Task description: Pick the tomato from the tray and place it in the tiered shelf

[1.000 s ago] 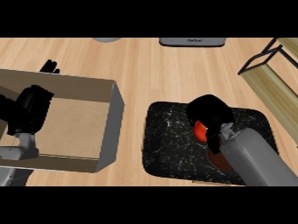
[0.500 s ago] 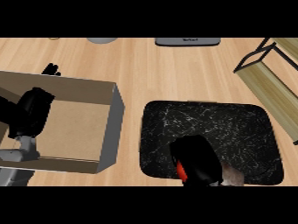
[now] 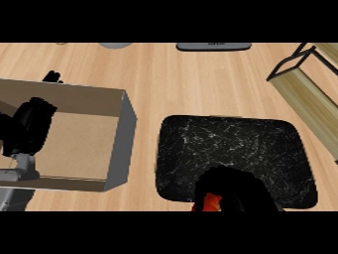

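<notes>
head view: right hand (image 3: 237,189) sits at the near edge of the black tray (image 3: 230,141), fingers curled round the red tomato (image 3: 212,202). only a small red patch shows beneath the fingers, at the frame's lower edge. whether the tomato has cleared the tray surface cannot be told.

step in hand, as judged: grasp made, carry to the tiered shelf (image 3: 307,96) not yet begun.

next move, as judged: raise the tomato above the tray rim, then travel forward and to the right toward the shelf, and lower it onto a wooden tier between the dark frame bars.

edges and room: the shelf stands at the far right, apart from the tray's right edge, with bare counter (image 3: 179,79) between. its dark frame runs along the side facing the tray, so the hand must enter above or between the bars. the open box (image 3: 120,144) stands just beside the tray's left edge, away from the likely path.

left hand (image 3: 31,124) rests over the box at the left, fingers relaxed, holding nothing.
</notes>
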